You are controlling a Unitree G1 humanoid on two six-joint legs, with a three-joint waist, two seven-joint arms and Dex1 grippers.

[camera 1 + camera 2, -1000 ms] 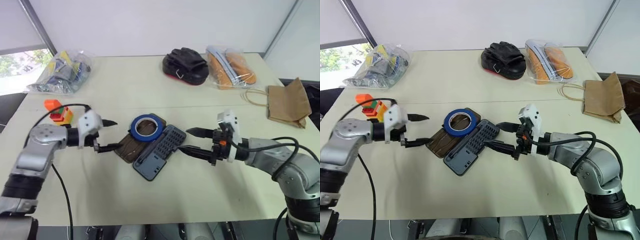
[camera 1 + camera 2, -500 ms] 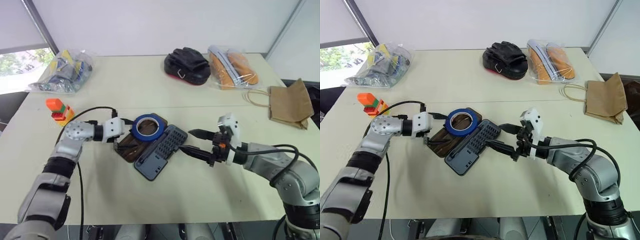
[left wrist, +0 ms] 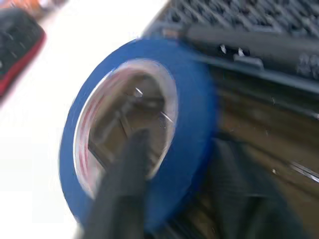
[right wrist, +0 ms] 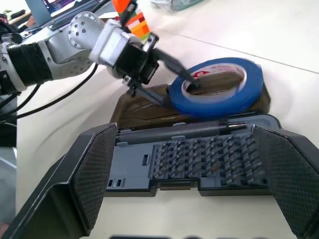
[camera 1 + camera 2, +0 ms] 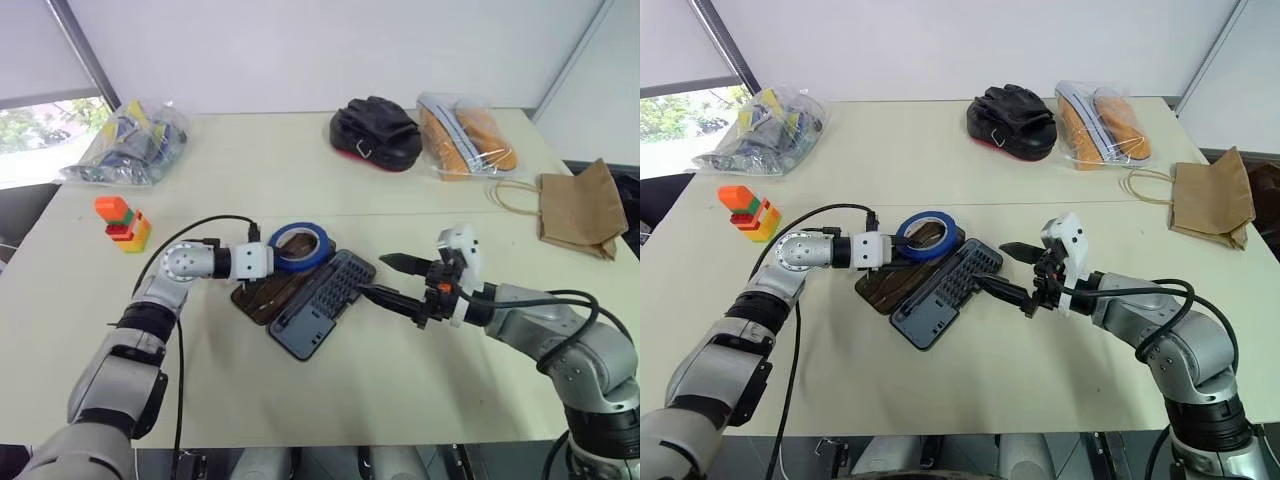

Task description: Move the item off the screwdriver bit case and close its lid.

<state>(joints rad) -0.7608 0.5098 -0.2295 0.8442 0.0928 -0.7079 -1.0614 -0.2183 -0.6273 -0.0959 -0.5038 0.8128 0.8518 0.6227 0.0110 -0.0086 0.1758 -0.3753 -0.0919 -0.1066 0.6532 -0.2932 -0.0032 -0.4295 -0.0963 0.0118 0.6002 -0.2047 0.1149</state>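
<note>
At frame centre the left gripper (image 5: 890,250) has reached in and pinched the blue tape ring's (image 5: 928,235) near wall, tilting it on the brown lid (image 5: 890,284), so lift-off looks next, while the right gripper (image 5: 1006,270) waits open beside the bit case (image 5: 945,293).

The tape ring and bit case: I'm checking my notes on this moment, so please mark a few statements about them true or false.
1. The blue tape ring lies on the brown lid of the open bit case. True.
2. The left tool has one finger inside the ring's hollow centre and one outside its wall. True.
3. The lid is folded shut over the bits. False: the case lies open, the bit rows exposed.
4. The right tool grips the case's tray. False: it is open, beside the case, holding nothing.
5. The block stack sits on the case. False: it stands apart, near the table's left edge.
</note>
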